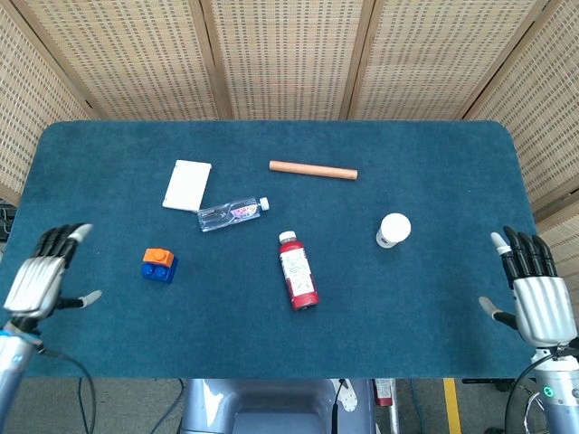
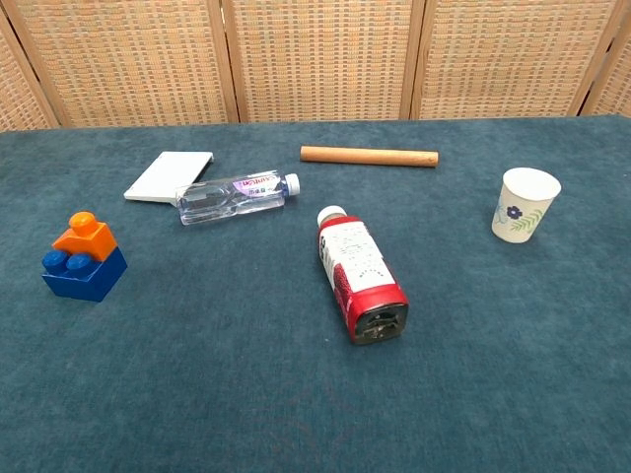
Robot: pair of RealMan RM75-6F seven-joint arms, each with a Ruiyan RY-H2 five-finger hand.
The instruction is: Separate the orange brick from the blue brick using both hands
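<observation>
A small orange brick [image 1: 157, 256] [image 2: 86, 236] is stuck on top of a larger blue brick [image 1: 161, 268] [image 2: 85, 272] at the left of the blue table. My left hand [image 1: 42, 282] hovers over the table's front left corner, fingers spread and empty, well to the left of the bricks. My right hand [image 1: 534, 292] is at the table's right edge, fingers apart, holding nothing. Neither hand shows in the chest view.
A red bottle [image 1: 297, 270] lies near the middle. A clear water bottle [image 1: 232, 214] and a white card [image 1: 187, 184] lie behind the bricks. A wooden rod [image 1: 313, 169] lies further back. A paper cup [image 1: 393, 230] stands on the right.
</observation>
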